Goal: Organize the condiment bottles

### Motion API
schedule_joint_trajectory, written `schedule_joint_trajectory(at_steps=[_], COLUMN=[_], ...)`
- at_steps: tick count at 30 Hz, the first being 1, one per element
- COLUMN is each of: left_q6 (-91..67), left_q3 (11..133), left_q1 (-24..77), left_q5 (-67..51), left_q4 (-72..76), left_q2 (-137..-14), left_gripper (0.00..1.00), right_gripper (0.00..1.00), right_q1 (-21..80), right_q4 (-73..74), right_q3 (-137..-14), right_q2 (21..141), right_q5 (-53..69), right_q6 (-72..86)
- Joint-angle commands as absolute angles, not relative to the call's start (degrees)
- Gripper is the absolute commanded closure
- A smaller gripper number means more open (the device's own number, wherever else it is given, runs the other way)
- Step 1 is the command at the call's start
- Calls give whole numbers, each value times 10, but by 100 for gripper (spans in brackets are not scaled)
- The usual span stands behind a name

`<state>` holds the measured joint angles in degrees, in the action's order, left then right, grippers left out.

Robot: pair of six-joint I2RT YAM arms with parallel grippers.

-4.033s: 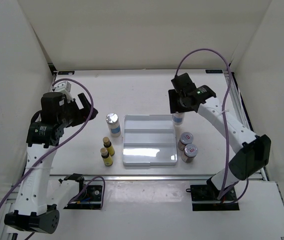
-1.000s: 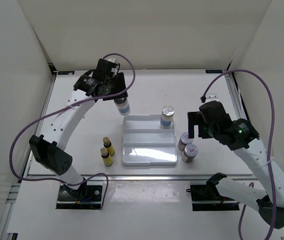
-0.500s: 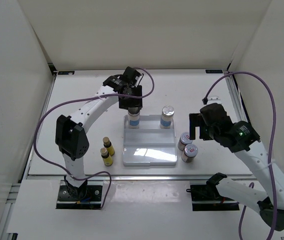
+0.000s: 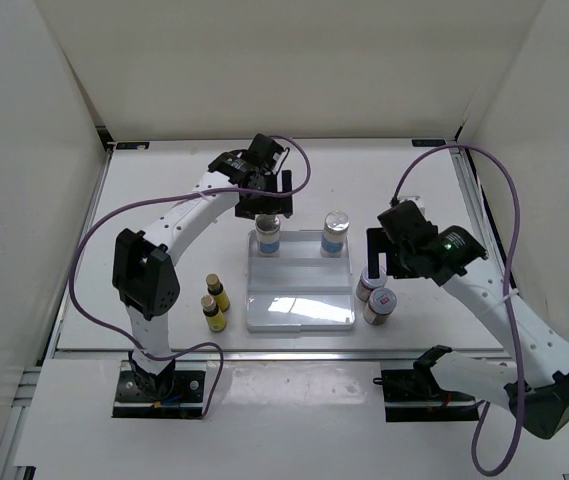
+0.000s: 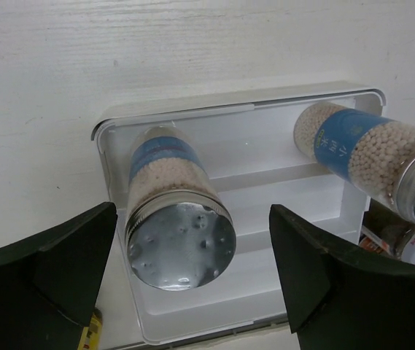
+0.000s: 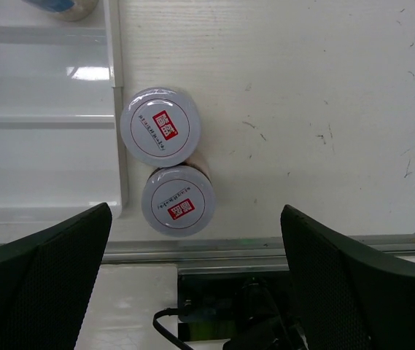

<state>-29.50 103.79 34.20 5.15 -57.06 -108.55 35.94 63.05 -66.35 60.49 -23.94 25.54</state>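
Observation:
Two tall silver-capped jars [image 4: 268, 237] [image 4: 335, 232] stand on the back step of the white tray [image 4: 299, 318]. My left gripper [image 4: 267, 214] hangs open right over the left tall jar [image 5: 180, 244], its fingers apart on either side of the cap. The other tall jar [image 5: 371, 157] stands to its right. Two short red-white lidded jars [image 6: 160, 127] [image 6: 178, 200] sit side by side against the tray's right edge. My right gripper [image 6: 196, 277] is open above them and holds nothing. Two slim yellow bottles [image 4: 218, 292] [image 4: 211, 312] stand left of the tray.
The tray's middle and front steps [image 6: 47, 146] hold nothing. The table's near edge with a metal rail [image 6: 265, 248] runs just below the short jars. White walls close in the back and both sides.
My left gripper has opened and let go of the tall jar, which now stands on the tray's back step. My right arm has moved over the short jars.

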Motion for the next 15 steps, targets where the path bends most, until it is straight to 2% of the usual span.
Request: schedule_joint_trajectory(at_steps=[1, 3, 9, 13, 15], left_q6=[-299, -299, -299, -293, -287], left_q3=[1044, 1044, 1037, 1014, 994], left_q1=[345, 345, 345, 345, 345], left_q5=[50, 45, 45, 58, 64], left_q4=[-557, -562, -568, -574, -588], left_q2=[-1046, -1028, -947, -862, -840], left_gripper=[3, 0, 0, 0, 0], right_gripper=[0, 0, 0, 13, 15], right_q1=[352, 347, 304, 279, 272], right_q4=[605, 594, 548, 505, 494], right_q3=[-659, -653, -634, -619, -612], right_q2=[628, 653, 721, 732, 746], right_q5=[-234, -234, -161, -84, -79], right_q6=[274, 274, 263, 248, 248])
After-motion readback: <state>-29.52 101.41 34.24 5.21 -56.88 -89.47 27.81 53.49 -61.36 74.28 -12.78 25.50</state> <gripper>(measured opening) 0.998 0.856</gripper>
